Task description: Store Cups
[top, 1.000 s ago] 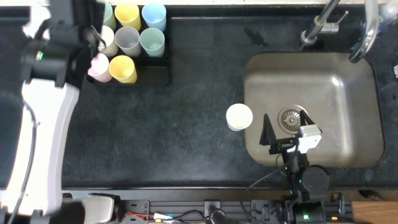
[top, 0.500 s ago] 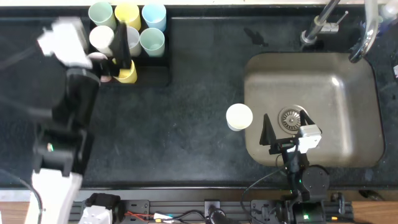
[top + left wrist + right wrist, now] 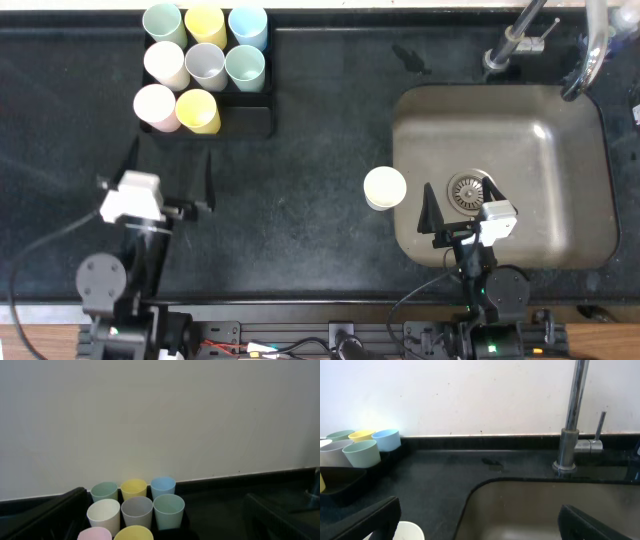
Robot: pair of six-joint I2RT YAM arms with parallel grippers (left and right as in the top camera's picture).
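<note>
Back from the tray [image 3: 255, 122], the left gripper [image 3: 171, 165] is withdrawn, spread and empty. The pink cup [image 3: 155, 107] is now stowed there. One white cup [image 3: 384, 187] is left well apart from it, by the likewise spread right gripper [image 3: 458, 198].

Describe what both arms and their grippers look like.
Both arms match: the left gripper and the right gripper have slim black fingers on a white wrist block, above black round joints. Thin black cables loop from each base.
</note>
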